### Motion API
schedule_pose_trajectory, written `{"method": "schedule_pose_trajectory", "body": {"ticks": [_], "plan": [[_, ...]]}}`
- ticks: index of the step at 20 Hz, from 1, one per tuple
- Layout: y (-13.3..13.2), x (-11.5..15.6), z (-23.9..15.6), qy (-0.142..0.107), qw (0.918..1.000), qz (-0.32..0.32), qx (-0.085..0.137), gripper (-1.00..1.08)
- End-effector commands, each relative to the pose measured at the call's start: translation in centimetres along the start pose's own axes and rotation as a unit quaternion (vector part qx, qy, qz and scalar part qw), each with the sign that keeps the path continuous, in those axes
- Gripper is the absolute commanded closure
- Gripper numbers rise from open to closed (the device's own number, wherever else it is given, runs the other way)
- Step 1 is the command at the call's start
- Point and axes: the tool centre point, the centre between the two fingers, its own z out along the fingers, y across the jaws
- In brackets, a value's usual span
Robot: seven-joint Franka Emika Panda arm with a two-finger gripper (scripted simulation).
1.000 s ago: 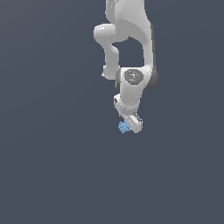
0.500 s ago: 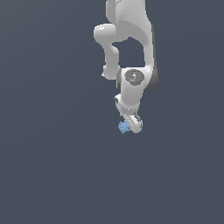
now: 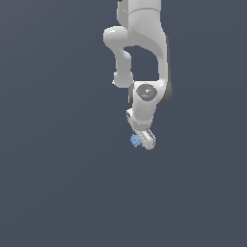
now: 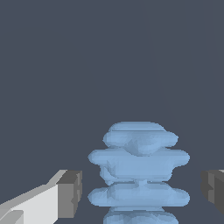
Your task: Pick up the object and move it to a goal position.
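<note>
We see our gripper with its two dark pads held apart — one on each side of the little light-blue lumpy piece, and a gap shows between each pad and the piece. So the claw is spread wide and not squeezing anything yet.

In the exterior view the piece sits right at the tip of the white gripper, at about 9 o'clock from it, low under the arm.

What could go wrong? We think the lumps are the trouble — if the pads close on a bulge, the piece could twist or pop out. It also looks tiny, so a small miss could push it away.

In the wrist view, the piece looks like stacked lumpy layers, and its long axis seems to run from 12 to 6 o'clock.
</note>
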Motion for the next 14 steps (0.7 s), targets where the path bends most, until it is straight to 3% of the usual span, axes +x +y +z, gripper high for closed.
{"method": "schedule_pose_trajectory", "body": {"ticks": [1,7,8,14], "plan": [[0.04,0.0,1.15,0.0,1.0,0.001,0.0,-0.92],[-0.05,0.01,2.14,0.0,1.0,0.001,0.0,-0.92],[-0.05,0.01,2.14,0.0,1.0,0.001,0.0,1.08],[-0.05,0.01,2.14,0.0,1.0,0.001,0.0,1.08]]}}
